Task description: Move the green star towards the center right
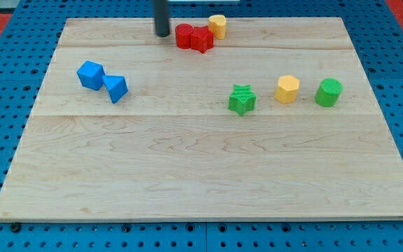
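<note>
We hold our tip [161,33] near the top edge of the wooden board [187,175], a little left of the middle of that edge and just beside the left flank of a red block cluster [194,37]; whether the two touch cannot be told. Being a plain rod, the tip grips nothing and at present bears on no block we can confirm. A yellow block [217,26] sits at the right end of the red cluster. The green star [242,99] lies right of the board's centre, about midway between the top and bottom edges, well apart from the tip. The governing relation: the star lies toward the bottom edge and to the right of the tip. To drive it toward the right edge, we judge the tip must first reach the star's left side. A yellow hexagonal block [287,89] and a green cylinder [329,92] stand in line between the star and the right edge and may obstruct the push. Two blue blocks [102,80] near the left edge play no part.
</note>
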Robot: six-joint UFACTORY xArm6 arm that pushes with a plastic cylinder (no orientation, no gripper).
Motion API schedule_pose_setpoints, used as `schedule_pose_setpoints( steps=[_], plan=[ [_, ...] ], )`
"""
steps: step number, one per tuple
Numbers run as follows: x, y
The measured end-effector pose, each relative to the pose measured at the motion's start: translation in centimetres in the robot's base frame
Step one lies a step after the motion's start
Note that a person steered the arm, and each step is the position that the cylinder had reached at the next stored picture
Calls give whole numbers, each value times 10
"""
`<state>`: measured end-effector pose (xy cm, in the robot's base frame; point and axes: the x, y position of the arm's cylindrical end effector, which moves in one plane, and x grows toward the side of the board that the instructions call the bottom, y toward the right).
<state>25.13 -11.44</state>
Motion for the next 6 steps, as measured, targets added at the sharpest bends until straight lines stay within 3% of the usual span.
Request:
schedule_pose_setpoints(
  steps=[1, 2, 3, 4, 5, 6],
  plan=[
    [96, 21],
    [147, 107],
    [151, 187],
    [179, 208],
    [173, 275],
    [146, 275]
  ],
)
